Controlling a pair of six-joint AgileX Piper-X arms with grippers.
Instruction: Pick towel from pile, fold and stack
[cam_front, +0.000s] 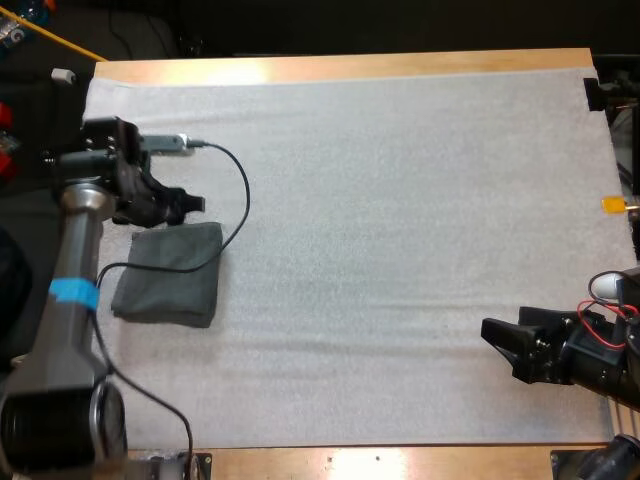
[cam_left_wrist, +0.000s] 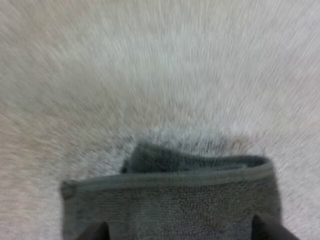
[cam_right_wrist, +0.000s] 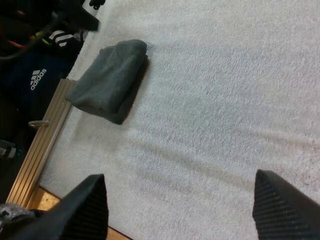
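A dark grey-green folded towel lies flat on the white mat near its left side. My left gripper hovers just past the towel's far edge. In the left wrist view its fingers stand apart over the folded towel, clear of the cloth, so the left gripper is open. My right gripper is held high above the mat near the right front, far from the towel. It is open, with bare mat between its fingers. Beyond them lies the towel.
The wooden table edge borders the mat at the back and front. A cable from my left arm loops over the mat and across the towel from side to side. A dark bag sits beyond the table's left edge.
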